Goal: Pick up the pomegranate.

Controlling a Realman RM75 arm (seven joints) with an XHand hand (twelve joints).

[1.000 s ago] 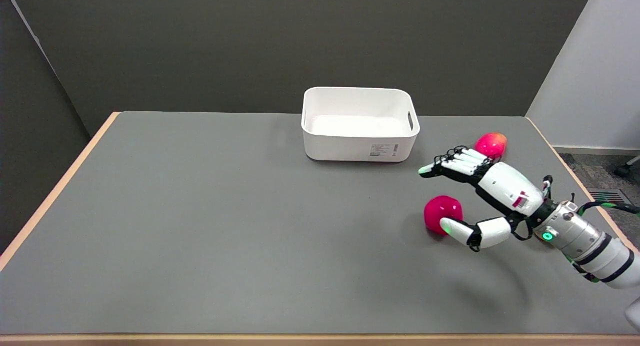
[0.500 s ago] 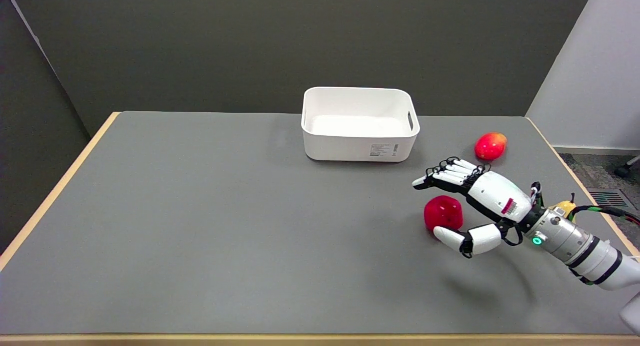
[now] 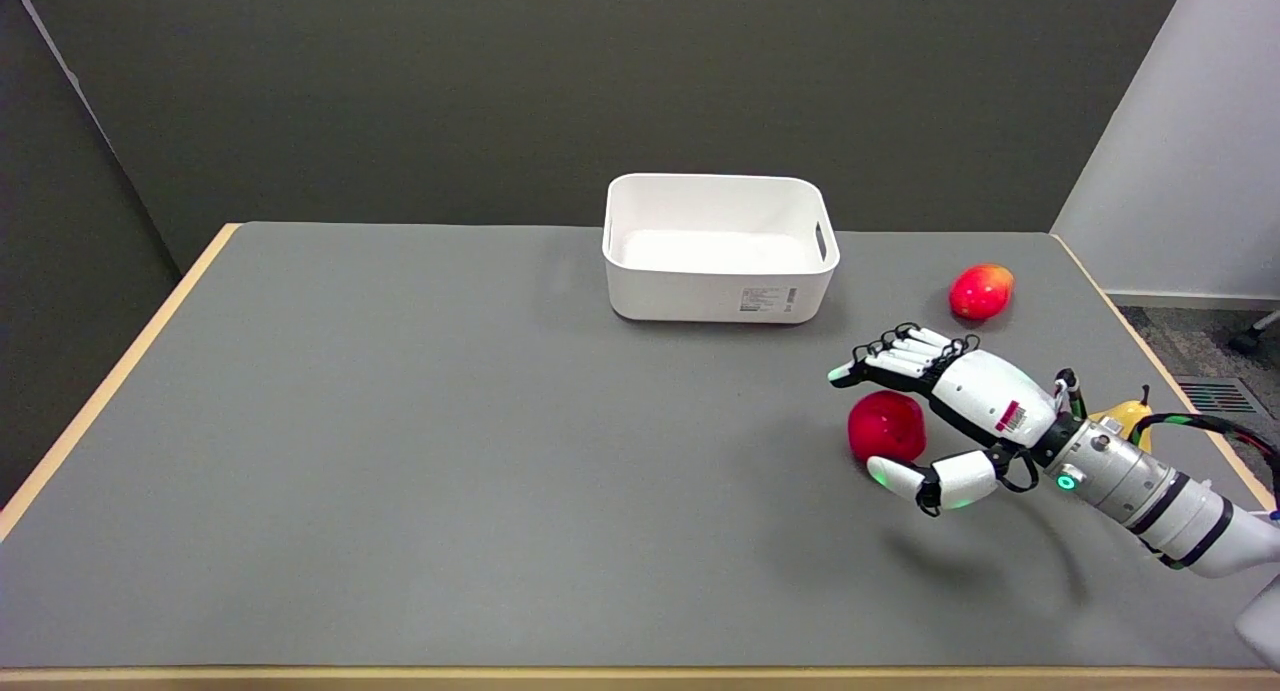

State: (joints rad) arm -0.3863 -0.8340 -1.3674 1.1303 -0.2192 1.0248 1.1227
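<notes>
The pomegranate (image 3: 885, 426), a dark red rounded fruit, lies on the grey table (image 3: 450, 451) right of centre. My right hand (image 3: 950, 411) reaches in from the lower right and hovers at the fruit's right side, open. Its fingers (image 3: 890, 359) stretch out above and behind the fruit, while the thumb (image 3: 915, 479) sits in front of it, so the fruit lies between them. Whether any part of the hand touches the fruit cannot be told.
A white bin (image 3: 720, 246) stands at the back of the table. A red-yellow mango-like fruit (image 3: 980, 291) lies at the back right. A yellow pear (image 3: 1125, 416) peeks out behind my forearm near the right edge.
My hand has moved down and slightly toward the near side, closing in around the pomegranate. The pear, once hidden behind the arm, now shows.
</notes>
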